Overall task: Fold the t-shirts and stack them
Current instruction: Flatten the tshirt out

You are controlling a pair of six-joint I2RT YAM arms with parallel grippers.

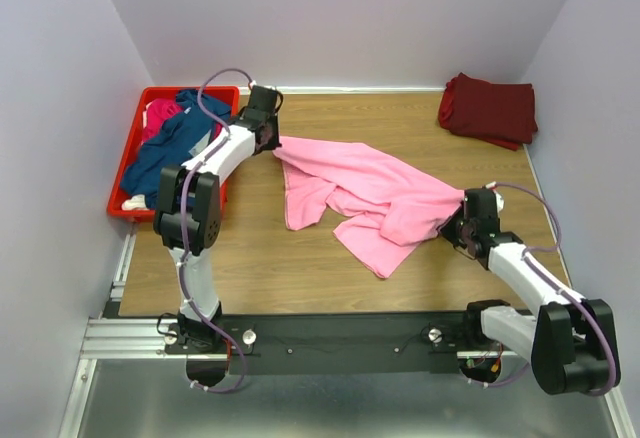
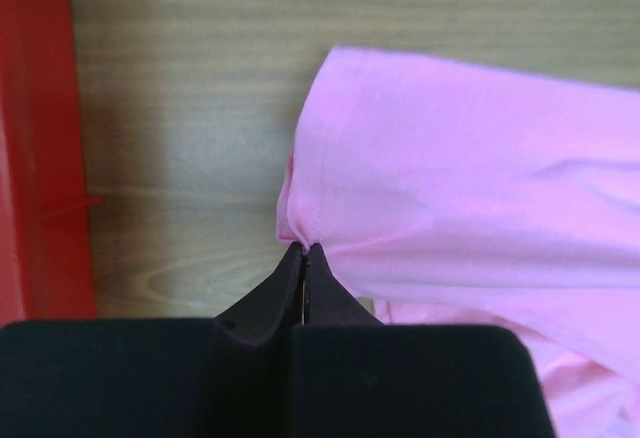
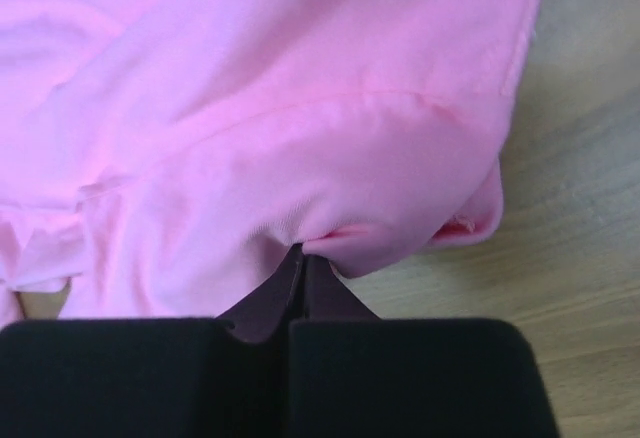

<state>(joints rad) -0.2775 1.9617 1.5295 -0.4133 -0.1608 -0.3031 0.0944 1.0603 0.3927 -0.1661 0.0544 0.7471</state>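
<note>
A light pink t-shirt [image 1: 365, 193] lies crumpled and stretched across the middle of the wooden table [image 1: 290, 268]. My left gripper [image 1: 272, 138] is shut on its far left edge, the cloth pinched at the fingertips [image 2: 305, 250]. At the shirt's right end my right gripper [image 1: 458, 220] is shut on a fold of the pink t-shirt [image 3: 300, 108], its jaws pressed together [image 3: 303, 251]. A dark maroon t-shirt [image 1: 488, 108] lies folded at the far right corner. A navy blue t-shirt [image 1: 175, 143] and a magenta one [image 1: 160, 113] sit bundled in the red crate [image 1: 118, 206].
The red crate stands at the table's left edge, close beside the left arm; its wall [image 2: 35, 158] shows in the left wrist view. White walls enclose the table on three sides. A metal rail [image 1: 120, 333] runs along the near edge.
</note>
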